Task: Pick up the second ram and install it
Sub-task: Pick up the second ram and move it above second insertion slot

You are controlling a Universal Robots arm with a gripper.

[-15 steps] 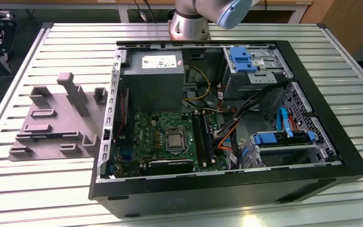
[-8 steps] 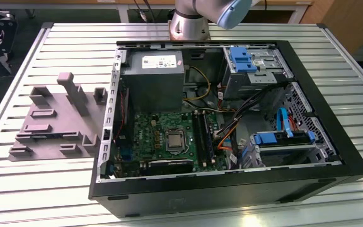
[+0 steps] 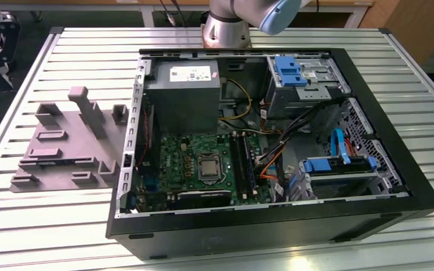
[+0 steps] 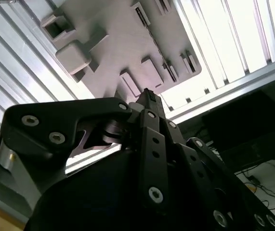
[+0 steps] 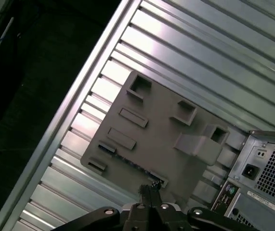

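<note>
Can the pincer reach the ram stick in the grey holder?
Probably yes. The pincer hangs above the second ram, which sits in the grey fixture's slot, and nothing lies between them.

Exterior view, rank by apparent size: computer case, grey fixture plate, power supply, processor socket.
1. computer case
2. grey fixture plate
3. power supply, somewhat smaller than the plate
4. processor socket, clearly the smallest

Mauve-grey fixture [image 3: 59,152]; silver ribbed table [image 3: 51,220]; black case [image 3: 277,228]; green motherboard [image 3: 179,152]; blue drive latches [image 3: 289,70]; black hand [image 4: 149,96].
</note>
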